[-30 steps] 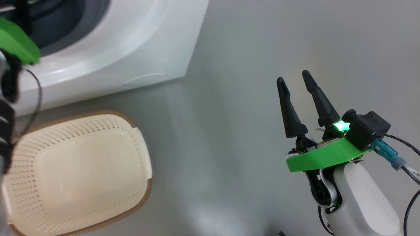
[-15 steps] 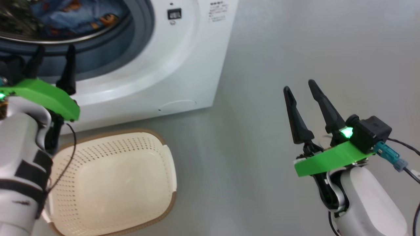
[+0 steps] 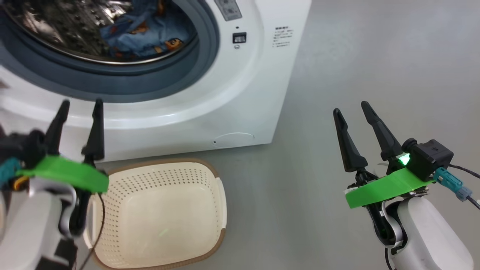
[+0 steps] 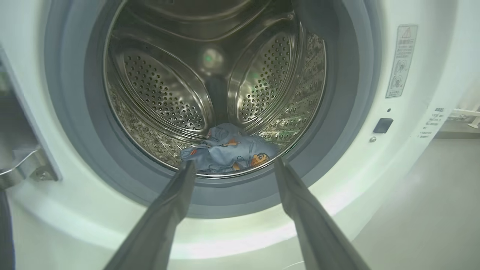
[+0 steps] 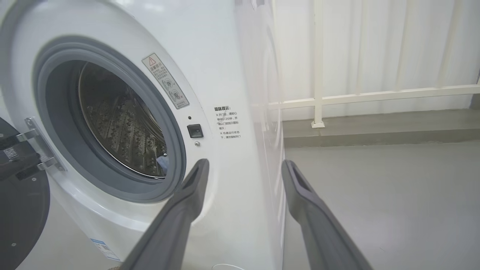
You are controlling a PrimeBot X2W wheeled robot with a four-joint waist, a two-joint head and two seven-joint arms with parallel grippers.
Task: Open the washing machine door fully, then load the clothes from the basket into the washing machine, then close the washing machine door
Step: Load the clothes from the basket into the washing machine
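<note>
Blue printed clothes [image 4: 228, 150] lie inside the washing machine [image 3: 255, 75], basket [image 3: 222, 202] just before it — left gripper [image 3: 82, 102] and right gripper [image 3: 350, 107] both spread, gripping nothing — the open door [image 5: 18, 225] mostly cut off.

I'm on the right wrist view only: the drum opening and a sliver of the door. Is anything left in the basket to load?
Observer: No. In the head view the basket has a bare smooth floor, with no garment in it.
Operator: Is any fabric hanging over the seal where the door would close?
Observer: None that I can see. In the left wrist view the clothes lie bunched low in the drum, just behind its steel lip and off the grey gasket.
</note>
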